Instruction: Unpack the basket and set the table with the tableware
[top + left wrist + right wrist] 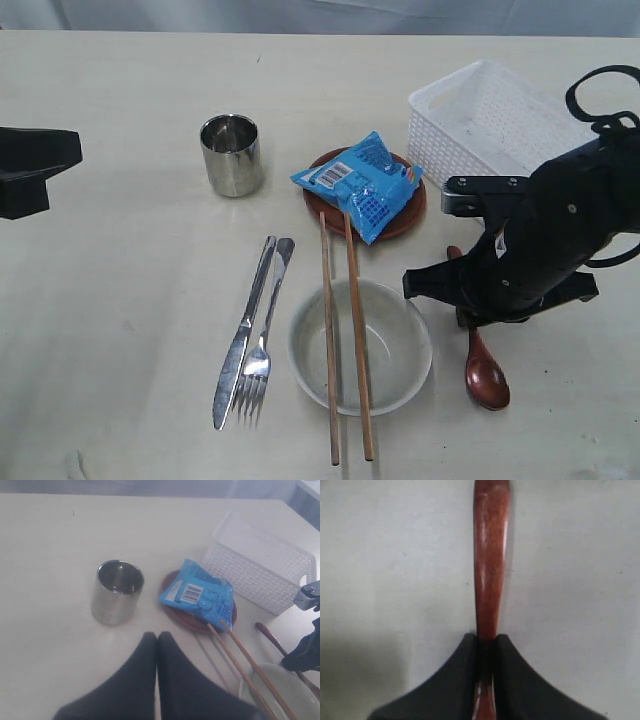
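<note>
Right jaws clamp the wooden spoon [490, 555] handle; left jaws are closed, empty. Seat it flat on the desk [120, 250] beside the bowl [400, 345], release, lift vertically.

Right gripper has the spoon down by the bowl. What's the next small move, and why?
Probably open the right gripper and lift clear: its jaws pinch the spoon by its handle, and it seems to lie flat on the table beside the bowl, so placing looks done.

The exterior view looks steeply down over the desk [130, 100]. The left wrist view shares its cup [117, 592]; the right wrist view hugs the spoon [490, 555].
</note>
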